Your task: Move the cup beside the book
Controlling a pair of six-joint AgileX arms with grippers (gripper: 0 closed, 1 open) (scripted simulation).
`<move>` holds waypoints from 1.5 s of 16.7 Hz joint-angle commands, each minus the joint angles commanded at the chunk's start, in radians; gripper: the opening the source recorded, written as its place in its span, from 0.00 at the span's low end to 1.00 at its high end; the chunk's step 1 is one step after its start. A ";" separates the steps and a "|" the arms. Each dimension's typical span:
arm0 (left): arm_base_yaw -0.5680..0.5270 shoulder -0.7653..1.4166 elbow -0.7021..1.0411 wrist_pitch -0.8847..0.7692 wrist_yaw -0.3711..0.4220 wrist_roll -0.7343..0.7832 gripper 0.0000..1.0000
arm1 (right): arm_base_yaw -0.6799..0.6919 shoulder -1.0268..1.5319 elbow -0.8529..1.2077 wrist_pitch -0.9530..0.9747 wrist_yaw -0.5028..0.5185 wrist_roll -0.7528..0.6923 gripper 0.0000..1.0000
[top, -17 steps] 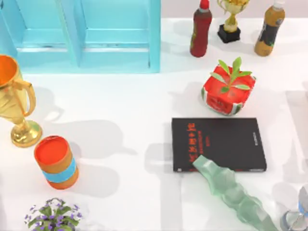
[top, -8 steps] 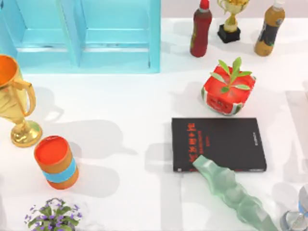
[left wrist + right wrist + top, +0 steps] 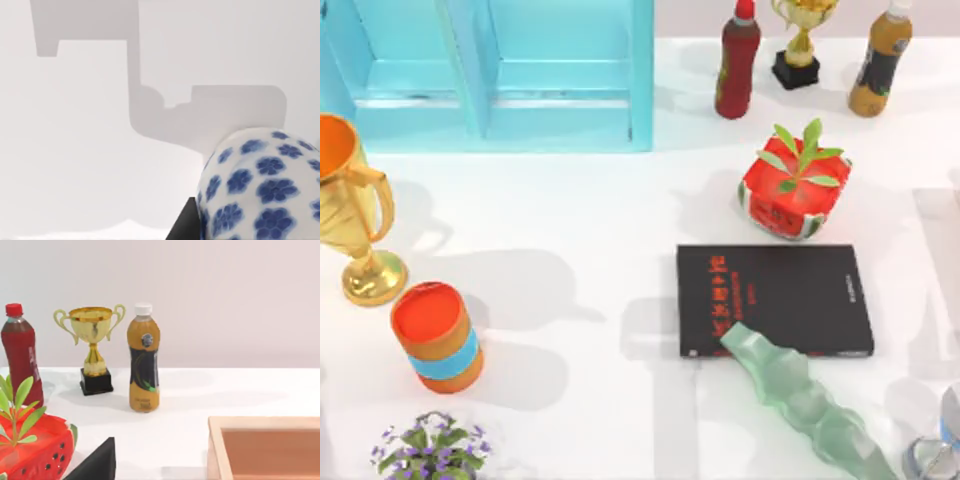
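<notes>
The cup, white with blue flowers, sits very close to the left wrist camera, cut by the picture's edge. A dark wedge lies against its base; I cannot tell what it is. The book, black with red lettering, lies flat right of the table's middle in the top view. A pale rounded thing with a blue band sits at the table's front right corner, cut off by the edge.
A translucent green wavy piece overlaps the book's front edge. A watermelon planter stands behind the book. An orange can, gold trophy and purple flowers are at the left. A cyan cabinet and bottles line the back. A wooden box appears in the right wrist view.
</notes>
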 joint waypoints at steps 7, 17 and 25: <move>0.000 -0.014 0.026 -0.040 0.002 0.001 0.00 | 0.000 0.000 0.000 0.000 0.000 0.000 1.00; -0.002 -0.070 0.121 -0.194 0.001 0.001 0.00 | 0.000 0.000 0.000 0.000 0.000 0.000 1.00; -0.184 0.002 0.416 -0.261 0.008 -0.316 0.00 | 0.000 0.000 0.000 0.000 0.000 0.000 1.00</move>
